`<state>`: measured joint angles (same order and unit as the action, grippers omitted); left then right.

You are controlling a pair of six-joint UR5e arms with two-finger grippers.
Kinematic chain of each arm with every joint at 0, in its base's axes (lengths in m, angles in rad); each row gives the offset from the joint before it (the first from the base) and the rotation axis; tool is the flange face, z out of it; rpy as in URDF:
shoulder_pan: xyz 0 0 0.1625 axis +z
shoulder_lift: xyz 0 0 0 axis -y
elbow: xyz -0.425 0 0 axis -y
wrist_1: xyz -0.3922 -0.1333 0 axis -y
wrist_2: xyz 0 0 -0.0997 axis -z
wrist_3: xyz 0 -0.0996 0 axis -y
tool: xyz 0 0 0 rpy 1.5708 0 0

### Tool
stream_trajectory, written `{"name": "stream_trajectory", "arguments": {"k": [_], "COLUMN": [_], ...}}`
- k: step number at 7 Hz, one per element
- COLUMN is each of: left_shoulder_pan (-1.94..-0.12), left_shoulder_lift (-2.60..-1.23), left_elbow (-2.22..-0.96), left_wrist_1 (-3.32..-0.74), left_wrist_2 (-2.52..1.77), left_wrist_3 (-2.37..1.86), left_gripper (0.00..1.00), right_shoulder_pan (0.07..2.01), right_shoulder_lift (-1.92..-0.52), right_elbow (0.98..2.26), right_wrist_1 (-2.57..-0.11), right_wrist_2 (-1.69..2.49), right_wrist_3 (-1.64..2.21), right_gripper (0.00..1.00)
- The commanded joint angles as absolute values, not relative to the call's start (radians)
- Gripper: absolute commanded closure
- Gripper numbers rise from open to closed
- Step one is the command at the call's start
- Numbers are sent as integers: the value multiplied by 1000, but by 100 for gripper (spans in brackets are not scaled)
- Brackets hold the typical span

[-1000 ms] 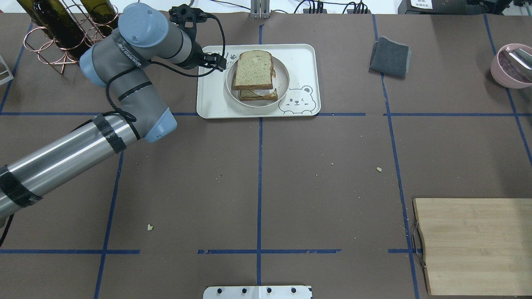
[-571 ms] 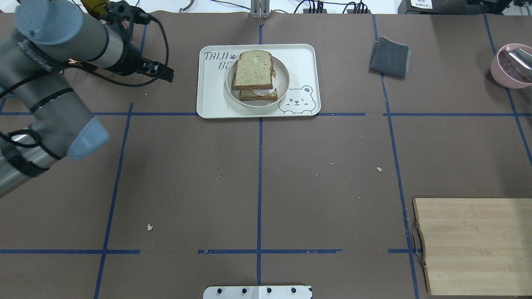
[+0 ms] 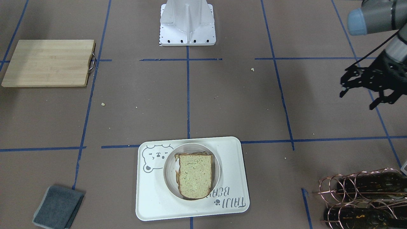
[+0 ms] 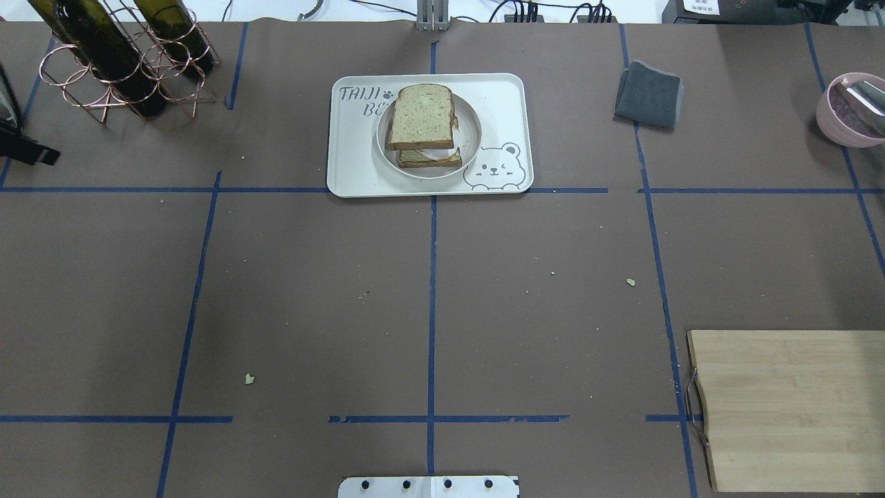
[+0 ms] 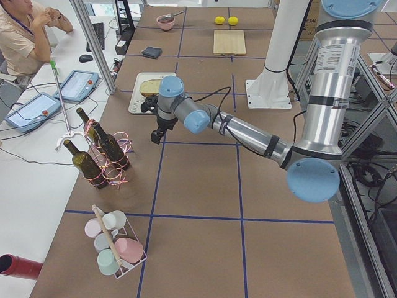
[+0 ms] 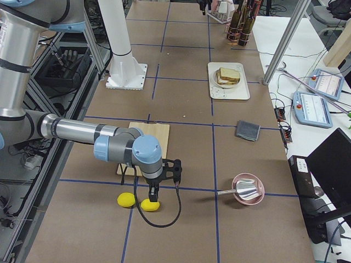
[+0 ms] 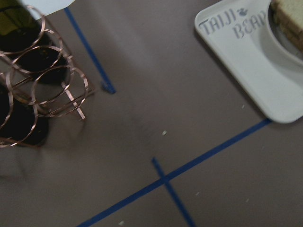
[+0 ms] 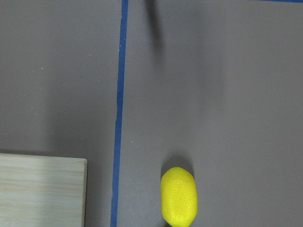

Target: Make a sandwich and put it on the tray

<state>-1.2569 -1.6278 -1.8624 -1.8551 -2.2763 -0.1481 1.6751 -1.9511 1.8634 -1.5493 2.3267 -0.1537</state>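
The sandwich [image 4: 420, 116] is two stacked bread slices on a small round plate [image 4: 471, 131], which stands on the tray [image 4: 352, 169] at the table's far middle. Only a thin white sliver of egg shows between the slices. The sandwich [image 3: 194, 175] and the tray [image 3: 149, 203] also show in the front view. My left gripper [image 3: 356, 101] is open and empty, well off to the tray's side, near the bottle rack. Only its tip [image 4: 31, 153] shows in the overhead view. My right gripper [image 6: 155, 189] hovers by two lemons beyond the cutting board; it is open.
A copper rack with wine bottles [image 4: 117, 62] stands at the far left. A folded grey cloth [image 4: 648, 95] lies right of the tray. A pink bowl [image 4: 850, 111] sits at the right edge. A wooden cutting board [image 4: 788, 408] lies near right, with a lemon [image 8: 178, 196] beside it.
My left arm has pulled away from the tray's left edge and swung out to the left, almost out of the overhead view. The sandwich, plate and tray have not moved.
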Motion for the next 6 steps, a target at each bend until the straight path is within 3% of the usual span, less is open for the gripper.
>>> {"name": "stream_trajectory", "arguments": {"k": [1,3,6], "left_shoulder_pan": [-1383,-1455,-1583], "left_shoulder_lift": [-1501,-1453,-1338], "left_elbow": [-1858,-1858,-1861], "left_wrist_1": [-1762,-1572,-1554], "left_wrist_2": [-2319,-2319,-2325], "left_wrist_3": [-9,83,176], "left_gripper": [0,0,0], "right_shoulder_pan": [1675,1675,1675], "right_shoulder_lift": [-1951,-1956,-1957], "right_elbow": [1862,1862,1864], "right_wrist_1": [-1551,-1549,-1549], "right_wrist_2": [2326,2326,2327], "right_wrist_3": [-158,-163,-163], "right_gripper": [0,0,0]}}
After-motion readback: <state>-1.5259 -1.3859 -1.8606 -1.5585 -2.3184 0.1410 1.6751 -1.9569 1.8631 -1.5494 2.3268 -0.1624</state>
